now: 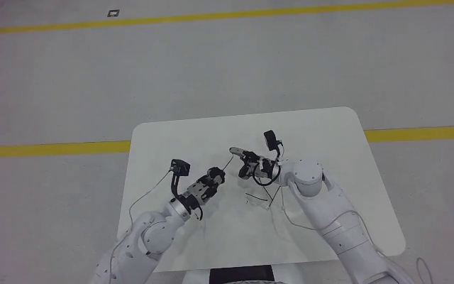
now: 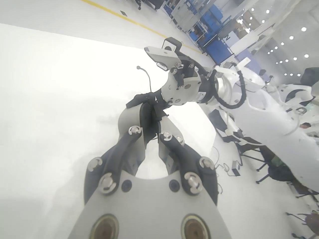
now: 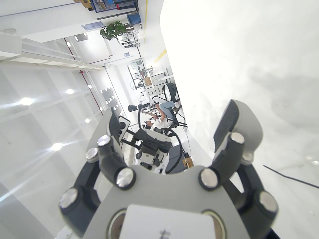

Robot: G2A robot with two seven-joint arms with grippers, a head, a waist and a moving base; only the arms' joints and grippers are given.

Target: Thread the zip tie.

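Over white counter (image 1: 340, 142), holds black zip tie (image 2: 150, 83) clamped in left jaws, right jaws apart, empty (close by); looks unthreaded, with feeding tail through head left.

Left gripper (image 2: 150, 110) pinched tight on a thin black zip tie (image 2: 149, 78) — strand curving up clear of the fingertips, small head at its far end, right gripper (image 2: 145, 99) crowding in just beyond, white table (image 2: 49, 80) beneath.
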